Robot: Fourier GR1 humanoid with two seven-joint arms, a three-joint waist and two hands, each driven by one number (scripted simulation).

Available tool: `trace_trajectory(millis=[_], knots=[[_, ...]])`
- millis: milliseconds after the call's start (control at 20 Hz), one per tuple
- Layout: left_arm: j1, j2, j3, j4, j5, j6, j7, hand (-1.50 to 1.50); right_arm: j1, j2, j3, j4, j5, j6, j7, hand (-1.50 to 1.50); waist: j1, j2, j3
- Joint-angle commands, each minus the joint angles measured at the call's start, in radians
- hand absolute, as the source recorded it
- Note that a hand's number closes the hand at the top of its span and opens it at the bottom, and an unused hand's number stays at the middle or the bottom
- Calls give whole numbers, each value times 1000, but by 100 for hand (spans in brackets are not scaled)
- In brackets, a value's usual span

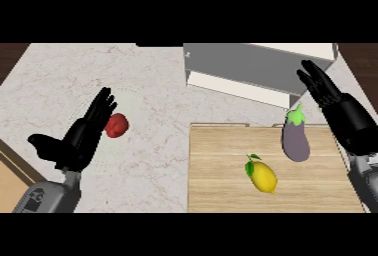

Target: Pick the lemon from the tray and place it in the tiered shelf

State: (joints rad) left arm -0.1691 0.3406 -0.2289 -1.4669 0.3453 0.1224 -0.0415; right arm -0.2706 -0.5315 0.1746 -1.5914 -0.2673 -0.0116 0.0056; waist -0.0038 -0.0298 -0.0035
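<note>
A pale marbled counter (111, 65) fills the view, with dark wood showing past its far corners. The right hand (336, 107) hovers over the right edge of a wooden tray (221, 190), its fingers straight and spread, holding nothing, pointing away toward the grey and white tiered shelf (251, 67) that stands just beyond the fingertips. Just to the left of this hand's palm an eggplant (296, 136) lies on the tray, green cap toward the shelf. The lemon (263, 176) rests on the tray nearer the robot and further left of the right hand, apart from the eggplant, with its small green leaf at the far end. The left hand (77, 137) hangs over the bare counter, well apart from the tray, fingers straight and thumb out to the left, holding nothing. A red fruit (117, 125) lies on the counter just beside its fingers on their right.
</note>
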Motion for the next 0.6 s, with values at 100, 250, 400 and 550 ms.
trace_trajectory(millis=[100, 250, 400, 550], knots=[[87, 80, 87, 78, -34, 12, -23, 0, 0, 125, 115, -151, 111, -118, 44, 150, 8, 27, 2], [105, 150, 128, 97, -71, 82, 71, 0, -50, 214, 230, -182, 219, -193, 61, 150, 24, 26, 2], [167, 142, 120, 88, -41, 64, 79, 0, 70, 62, 80, -53, 504, -475, 131, 150, -26, 13, -3], [187, 131, 114, 88, -47, 52, 56, 0, 169, 252, 308, -151, 677, -620, 164, -150, -7, 21, 0]])
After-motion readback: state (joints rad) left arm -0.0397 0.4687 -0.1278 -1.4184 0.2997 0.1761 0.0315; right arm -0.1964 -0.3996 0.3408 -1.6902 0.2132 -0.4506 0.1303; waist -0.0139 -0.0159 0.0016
